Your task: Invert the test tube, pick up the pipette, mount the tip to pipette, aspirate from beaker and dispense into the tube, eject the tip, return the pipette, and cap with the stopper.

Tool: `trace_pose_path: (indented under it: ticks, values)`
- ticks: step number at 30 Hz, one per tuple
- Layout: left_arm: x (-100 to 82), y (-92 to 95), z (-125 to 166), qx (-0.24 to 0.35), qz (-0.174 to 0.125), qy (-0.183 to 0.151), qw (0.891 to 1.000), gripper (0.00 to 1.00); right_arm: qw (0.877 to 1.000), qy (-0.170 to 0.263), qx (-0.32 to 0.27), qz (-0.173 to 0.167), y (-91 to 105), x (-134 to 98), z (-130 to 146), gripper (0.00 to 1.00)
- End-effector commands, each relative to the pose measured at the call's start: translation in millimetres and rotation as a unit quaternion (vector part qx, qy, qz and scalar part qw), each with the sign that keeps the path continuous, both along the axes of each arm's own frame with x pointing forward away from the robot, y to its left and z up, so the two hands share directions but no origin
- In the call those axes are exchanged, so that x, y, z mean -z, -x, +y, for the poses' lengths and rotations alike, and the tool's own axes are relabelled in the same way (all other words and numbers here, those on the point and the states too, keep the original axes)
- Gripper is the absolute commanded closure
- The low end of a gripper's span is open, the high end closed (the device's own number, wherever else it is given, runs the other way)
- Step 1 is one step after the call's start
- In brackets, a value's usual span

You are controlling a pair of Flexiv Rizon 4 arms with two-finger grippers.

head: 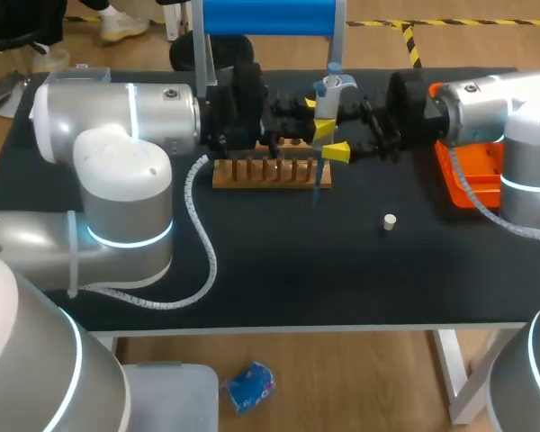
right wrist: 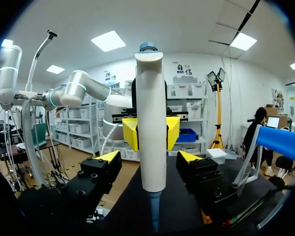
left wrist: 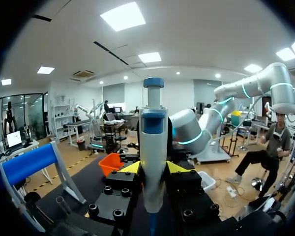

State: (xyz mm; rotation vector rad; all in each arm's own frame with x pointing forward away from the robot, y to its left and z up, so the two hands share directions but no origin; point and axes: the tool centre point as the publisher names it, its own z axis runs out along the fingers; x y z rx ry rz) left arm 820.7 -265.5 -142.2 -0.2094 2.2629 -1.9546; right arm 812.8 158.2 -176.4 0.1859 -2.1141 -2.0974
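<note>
The white pipette (head: 329,97) with a blue tip (head: 317,193) hangs upright over the right end of the wooden rack (head: 270,171). My left gripper (head: 315,106) is shut on its body; in the left wrist view the pipette (left wrist: 153,157) fills the gap between that gripper's (left wrist: 153,168) yellow tips. My right gripper (head: 330,140) faces it from the other side. In the right wrist view its fingers (right wrist: 108,157) stand on either side of the pipette (right wrist: 151,123) with gaps, so this gripper (right wrist: 149,157) is open. A small white stopper (head: 390,221) lies on the mat to the right.
An orange tray (head: 472,175) sits at the right edge under my right arm. A blue panel on a metal frame (head: 270,18) stands at the back. A white cable (head: 202,243) loops over the mat on the left.
</note>
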Motion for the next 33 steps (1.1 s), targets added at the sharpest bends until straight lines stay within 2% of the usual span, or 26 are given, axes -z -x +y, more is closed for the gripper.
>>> trace_pose_path:
  ticks: [1,3,6,8,11,12,14,22,24,25,29,33]
  values:
    - [1.8,0.3,-3,-0.004,-0.001,0.003,1.000,1.00,1.000,-0.001,-0.001,-0.001,-1.2,0,3,0.42]
    - [1.7,0.7,-3,-0.004,-0.001,0.005,1.000,1.00,1.000,-0.001,-0.001,-0.002,-1.5,0,3,0.53]
    - [2.1,1.3,-3,-0.003,0.000,0.005,1.000,1.00,1.000,-0.001,0.000,-0.002,-1.7,0,4,0.62]
    - [2.6,1.7,-3,-0.003,0.001,0.005,1.000,1.00,1.000,-0.002,0.000,-0.002,-1.7,0,4,0.73]
    - [3.0,1.9,-4,-0.002,0.003,0.004,1.000,1.00,1.000,-0.002,-0.001,-0.001,-2.0,-1,4,0.79]
    - [3.1,1.9,-4,-0.002,0.004,0.004,1.000,1.00,1.000,-0.002,-0.001,-0.001,-2.1,-1,4,0.84]
    - [3.3,1.9,-4,-0.001,0.005,0.003,1.000,1.00,1.000,-0.001,-0.001,0.000,-2.3,0,5,0.99]
    - [2.1,2.2,-3,-0.002,0.002,0.004,1.000,1.00,1.000,-0.001,-0.002,0.001,-2.9,0,5,1.00]
    - [0.3,2.5,-2,-0.018,-0.006,0.018,1.000,1.00,1.000,0.000,-0.003,0.001,-3.1,0,6,1.00]
    - [-1.2,1.9,-1,-0.012,-0.005,0.025,1.000,0.00,1.000,0.000,-0.003,0.001,-3.2,0,6,1.00]
    - [-8.0,0.3,4,-0.029,-0.013,0.040,0.999,0.00,1.000,0.000,-0.003,0.002,-4.0,1,5,1.00]
    - [-14.9,-4.0,16,-0.063,-0.018,0.079,0.995,0.00,1.000,-0.015,-0.003,0.005,-7.2,1,-9,1.00]
